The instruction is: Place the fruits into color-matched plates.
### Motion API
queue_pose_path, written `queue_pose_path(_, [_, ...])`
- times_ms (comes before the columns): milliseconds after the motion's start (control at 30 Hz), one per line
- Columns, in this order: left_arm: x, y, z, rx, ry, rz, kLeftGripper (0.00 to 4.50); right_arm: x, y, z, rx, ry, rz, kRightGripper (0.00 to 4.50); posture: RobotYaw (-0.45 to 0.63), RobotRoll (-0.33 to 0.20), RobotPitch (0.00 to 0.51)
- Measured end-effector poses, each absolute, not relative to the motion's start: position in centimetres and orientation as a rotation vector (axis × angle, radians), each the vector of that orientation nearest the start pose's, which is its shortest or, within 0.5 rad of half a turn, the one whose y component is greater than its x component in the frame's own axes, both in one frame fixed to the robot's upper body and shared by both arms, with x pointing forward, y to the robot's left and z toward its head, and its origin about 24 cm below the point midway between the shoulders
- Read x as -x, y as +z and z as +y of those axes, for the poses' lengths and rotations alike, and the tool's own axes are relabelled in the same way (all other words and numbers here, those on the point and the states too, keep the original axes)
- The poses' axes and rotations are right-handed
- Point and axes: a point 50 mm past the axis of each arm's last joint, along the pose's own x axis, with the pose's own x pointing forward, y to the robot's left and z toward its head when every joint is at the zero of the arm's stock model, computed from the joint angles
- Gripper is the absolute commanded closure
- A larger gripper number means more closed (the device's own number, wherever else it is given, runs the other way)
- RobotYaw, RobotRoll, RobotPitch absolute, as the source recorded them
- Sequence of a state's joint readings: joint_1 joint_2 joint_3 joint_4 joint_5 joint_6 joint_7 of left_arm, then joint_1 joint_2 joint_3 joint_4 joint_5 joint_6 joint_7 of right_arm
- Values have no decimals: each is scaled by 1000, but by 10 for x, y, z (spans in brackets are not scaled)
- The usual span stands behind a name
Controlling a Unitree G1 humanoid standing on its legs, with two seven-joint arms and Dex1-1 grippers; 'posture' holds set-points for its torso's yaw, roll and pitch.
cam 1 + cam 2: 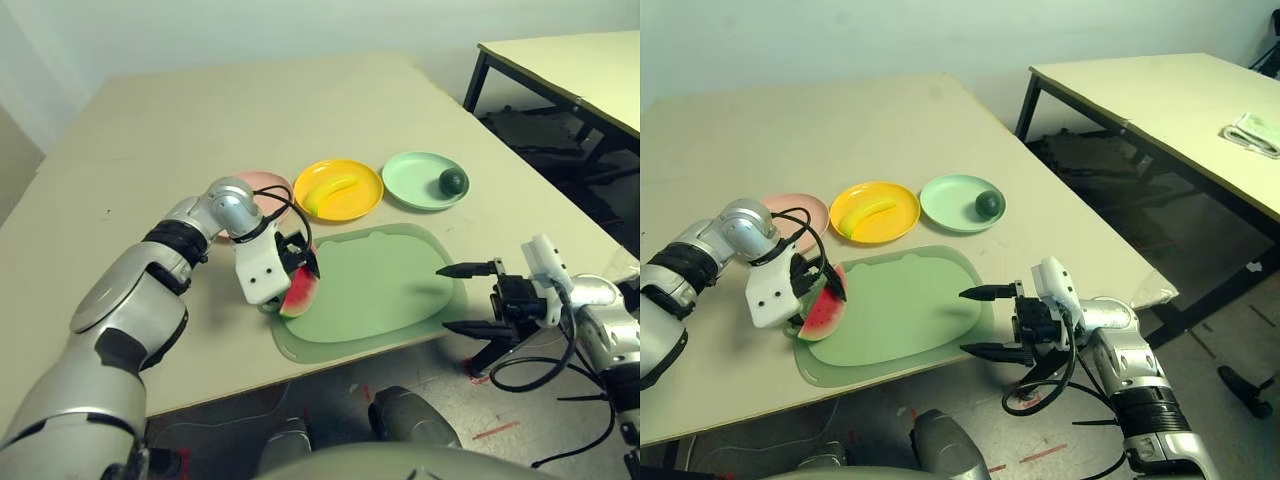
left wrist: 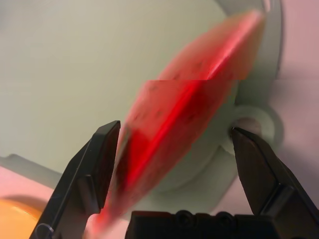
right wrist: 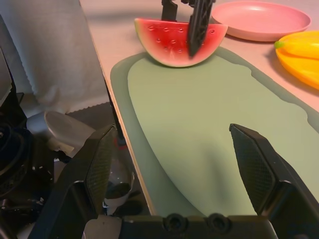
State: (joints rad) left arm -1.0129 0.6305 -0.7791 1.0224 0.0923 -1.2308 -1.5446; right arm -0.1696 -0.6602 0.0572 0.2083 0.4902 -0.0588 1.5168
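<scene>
On the mat (image 1: 385,290), the watermelon (image 1: 299,292) is straddled by the part-open left claw (image 1: 297,262), not yet pinched; the pink plate (image 1: 800,211) lies just behind; the right claw (image 1: 983,321) is open, empty.

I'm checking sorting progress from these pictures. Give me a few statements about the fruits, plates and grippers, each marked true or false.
1. The banana lies in the yellow plate. True.
2. The avocado sits on the mat. False: it is in the green plate.
3. The pink plate holds the watermelon. False: the wedge is at the mat's edge, between the left gripper's fingers.
4. The right gripper is open and holds nothing. True.
</scene>
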Motion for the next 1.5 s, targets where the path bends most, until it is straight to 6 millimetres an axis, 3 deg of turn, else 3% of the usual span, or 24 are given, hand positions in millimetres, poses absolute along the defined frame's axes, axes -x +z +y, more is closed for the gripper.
queue_pose_path(267, [-316,114,168,-1618,-2062,48,2339,-235,78,-219,149,1483,121,0,-347,0,0])
queue_pose_path(767, [-322,116,167,-1537,-1987,78,2343,-231,78,-224,160,1479,139,0,-334,0,0])
queue_pose_path(1033, [-334,145,171,-1522,-1850,45,2343,-235,78,-227,155,1467,142,0,-321,0,0])
queue_pose_path(1333, [-338,150,179,-1501,-1789,77,2343,-241,83,-223,129,1456,102,0,-310,0,0])
queue_pose_path(1500, [-350,168,192,-1518,-1621,120,2343,-245,87,-223,30,1377,60,0,-303,0,0])
